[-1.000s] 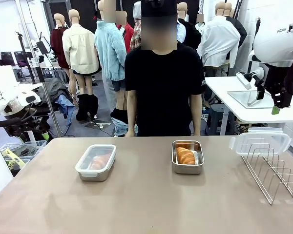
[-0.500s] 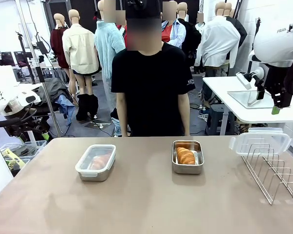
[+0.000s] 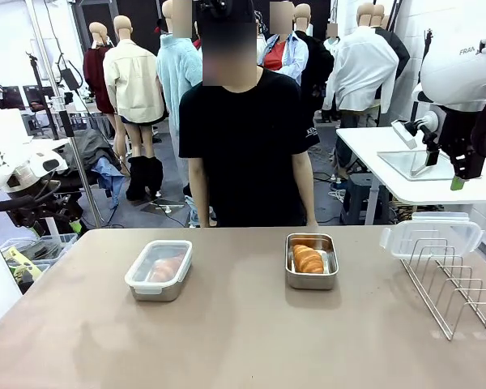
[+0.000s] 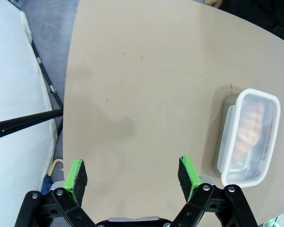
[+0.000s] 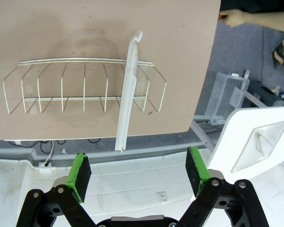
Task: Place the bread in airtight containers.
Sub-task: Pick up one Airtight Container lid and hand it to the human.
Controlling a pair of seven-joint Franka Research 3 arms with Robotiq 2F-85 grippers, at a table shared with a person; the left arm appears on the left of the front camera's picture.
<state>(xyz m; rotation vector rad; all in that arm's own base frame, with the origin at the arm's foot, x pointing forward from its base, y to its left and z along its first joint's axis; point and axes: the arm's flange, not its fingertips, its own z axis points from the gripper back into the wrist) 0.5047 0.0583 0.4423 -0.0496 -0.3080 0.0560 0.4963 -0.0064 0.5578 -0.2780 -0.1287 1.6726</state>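
Observation:
A steel tin [image 3: 159, 270] with a clear lid snapped on sits left of the table's middle, and a croissant [image 4: 248, 127] shows through the lid [image 4: 250, 137]. To its right an open tin [image 3: 312, 261] holds a golden croissant [image 3: 308, 258]. A second clear lid [image 3: 432, 235] leans upright in the wire rack [image 3: 458, 284]; it appears edge-on [image 5: 128, 94] in the right wrist view. My left gripper [image 4: 132, 175] hangs open above the table's left edge, away from the lidded tin. Off the table's right side my right gripper [image 5: 139, 172] is raised and open, holding nothing.
A person [image 3: 243, 146] in a black shirt stands at the far edge, arms down. The wire rack [image 5: 85, 87] takes up the table's right end. A white side table [image 3: 421, 166] stands behind on the right.
The person has shifted a little to the left. Neither arm nor any tin has moved.

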